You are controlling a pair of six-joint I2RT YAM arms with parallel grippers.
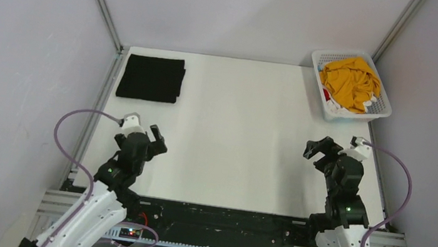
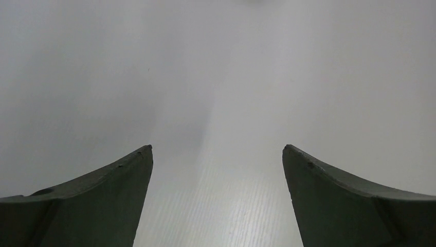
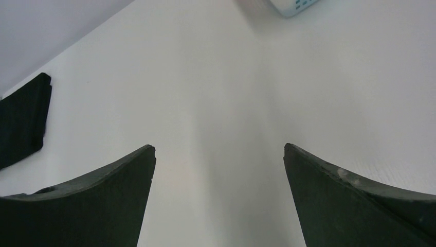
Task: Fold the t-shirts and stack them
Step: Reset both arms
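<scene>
You've got one done: the plain black folded t-shirt (image 1: 150, 78) lies upper left on the white surface (image 1: 234, 132). The crumpled mustard-yellow t-shirt (image 1: 351, 82) remains unfolded in the white plastic lattice basket (image 1: 351, 117), upper right. Left claw (image 2: 217, 148) and right claw (image 3: 219, 147) both gape wide, empty.

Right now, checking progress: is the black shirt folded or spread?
Folded: the black shirt lies as a compact, layered rectangle, far left.

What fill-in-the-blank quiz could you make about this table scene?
The folded black shirt lies at the far ____ corner of the table.
The white basket holds a crumpled shirt coloured ____.
The left gripper and the right gripper are both ____, holding nothing.
Missing words: left, yellow, open.
</scene>
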